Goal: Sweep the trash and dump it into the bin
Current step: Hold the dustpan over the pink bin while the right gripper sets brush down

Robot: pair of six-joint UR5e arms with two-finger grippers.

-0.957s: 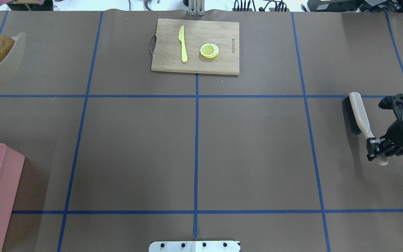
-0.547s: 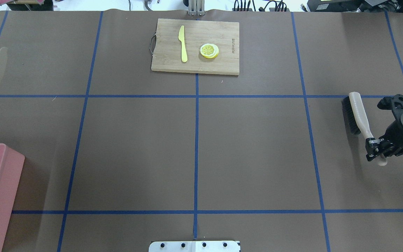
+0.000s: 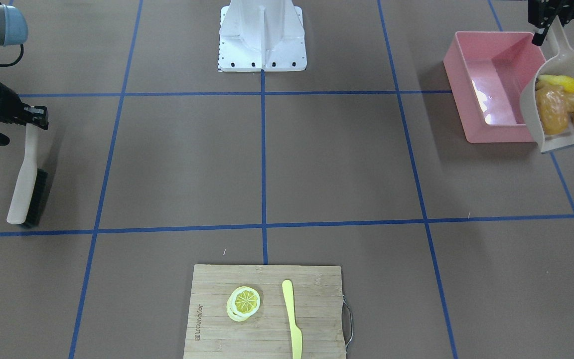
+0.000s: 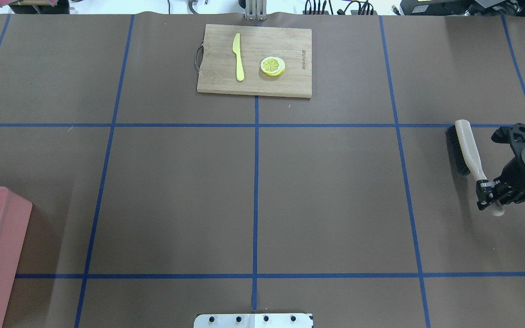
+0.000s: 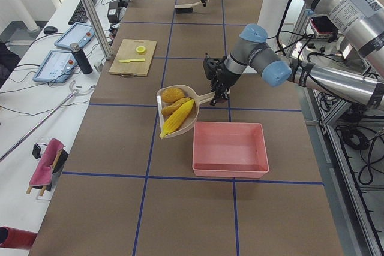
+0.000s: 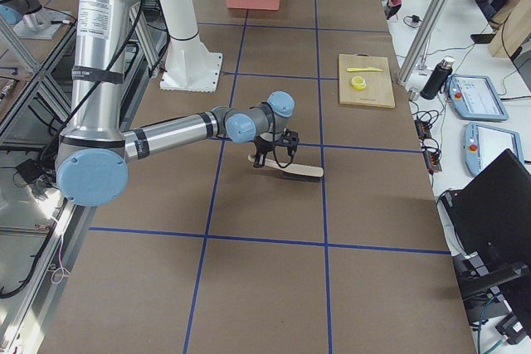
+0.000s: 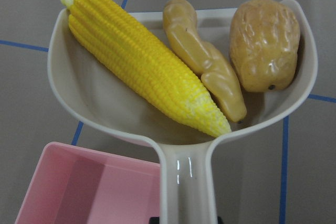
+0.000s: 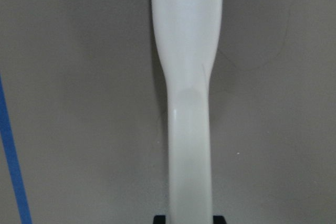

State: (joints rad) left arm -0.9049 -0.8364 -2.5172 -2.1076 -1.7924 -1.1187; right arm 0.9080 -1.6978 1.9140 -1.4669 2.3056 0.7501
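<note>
- Bin [image 3: 491, 75]: just beside the dustpan [image 7: 100, 98], not under it
- Dustpan, handle pinched by left gripper [image 5: 219, 92]: centre over bin, then tip slowly
- Brush [image 4: 465, 146]: clamped by right gripper [image 4: 490, 198] (well apart)
- Corn [image 7: 144, 61], potato [image 7: 265, 45], ginger [image 7: 205, 61]: in the dustpan

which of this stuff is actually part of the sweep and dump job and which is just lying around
Part of the job: corn, ginger, potato, dustpan, bin, brush.

Just lying about: cutting board, lemon slice, knife.
</note>
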